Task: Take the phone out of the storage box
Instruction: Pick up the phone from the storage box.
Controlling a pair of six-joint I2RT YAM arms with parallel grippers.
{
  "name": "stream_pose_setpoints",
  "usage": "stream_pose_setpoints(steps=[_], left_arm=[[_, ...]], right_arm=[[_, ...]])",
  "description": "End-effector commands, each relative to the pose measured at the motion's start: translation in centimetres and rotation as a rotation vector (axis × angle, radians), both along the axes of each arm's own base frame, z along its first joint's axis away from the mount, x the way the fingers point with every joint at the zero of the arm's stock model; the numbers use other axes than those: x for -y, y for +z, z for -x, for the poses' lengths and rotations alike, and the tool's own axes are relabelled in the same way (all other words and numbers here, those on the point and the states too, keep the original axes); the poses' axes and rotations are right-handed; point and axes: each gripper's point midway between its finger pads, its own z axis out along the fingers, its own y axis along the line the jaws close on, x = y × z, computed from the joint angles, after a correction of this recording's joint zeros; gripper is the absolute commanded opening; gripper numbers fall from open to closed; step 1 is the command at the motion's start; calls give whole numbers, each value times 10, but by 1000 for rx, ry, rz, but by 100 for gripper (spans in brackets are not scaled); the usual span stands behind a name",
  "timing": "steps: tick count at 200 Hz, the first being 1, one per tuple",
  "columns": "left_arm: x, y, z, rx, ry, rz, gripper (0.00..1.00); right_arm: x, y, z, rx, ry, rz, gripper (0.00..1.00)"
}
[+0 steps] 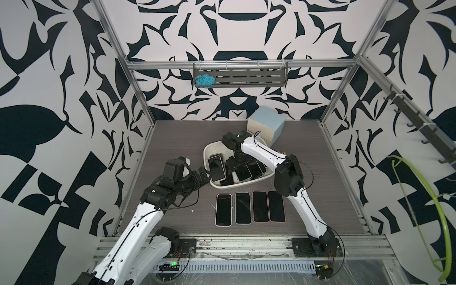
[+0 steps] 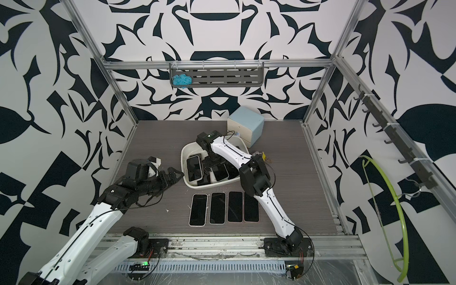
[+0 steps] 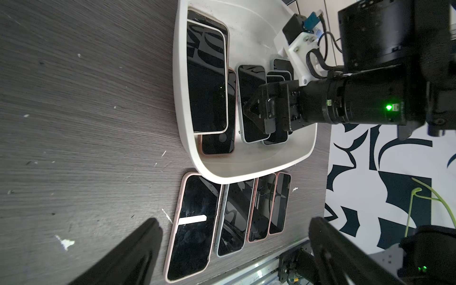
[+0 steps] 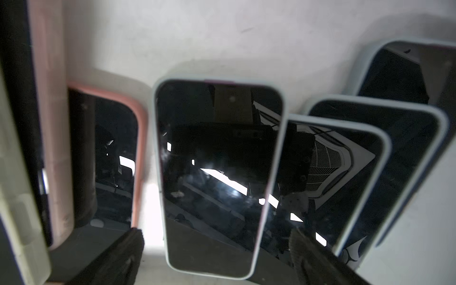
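Inside the off-white plastic storage box [image 1: 213,146], my right gripper [image 4: 217,232] stands wide astride a pale-blue-cased phone [image 4: 219,153]; its wrist view shows this.

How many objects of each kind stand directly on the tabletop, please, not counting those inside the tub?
Black-screened phones in a row: 4
Shallow off-white plastic storage box: 1
Small cream cabinet with pale blue top: 1
Total: 6

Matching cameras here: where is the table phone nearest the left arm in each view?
In a top view: phone, left end of the row of four.
In a top view: same spot.
Left wrist: the row's nearest, pink-cased.
Right wrist: not in it.
Shared landmark: the box, only its floor in the right wrist.
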Motion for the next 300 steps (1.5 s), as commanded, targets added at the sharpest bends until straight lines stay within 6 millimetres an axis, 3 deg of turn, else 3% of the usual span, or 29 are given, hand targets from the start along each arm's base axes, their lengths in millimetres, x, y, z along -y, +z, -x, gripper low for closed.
stream_pose_setpoints(steps=[1,28,41,105,152,189,212,239,252,300], left_arm=[[0,-11,7,-19,-27,-12,100],[3,-15,8,-38,-45,-13,100],[4,-16,6,-44,-54,-13,100],[10,0,-4,-29,-62,8,100],[8,3,-4,-14,-54,13,100],[7,2,-1,-7,-46,26,100],[4,6,-1,20,-34,29,100],[1,10,2,46,-23,31,100],[-1,9,3,54,-15,24,100],[1,6,1,54,-8,44,100]], right_arm=[[2,-1,0,-1,-18,6,99],[3,-10,3,-15,-19,10,99],[5,-27,5,-38,-16,38,99],[11,-53,-4,-46,-33,103,93],[31,-46,-20,24,-50,210,92],[30,-53,-17,-11,-32,209,92],[34,-60,-11,-37,-22,227,84],[38,-46,-14,-5,-22,241,72],[40,-36,-19,21,-28,236,60],[37,7,-33,101,-61,153,60]])
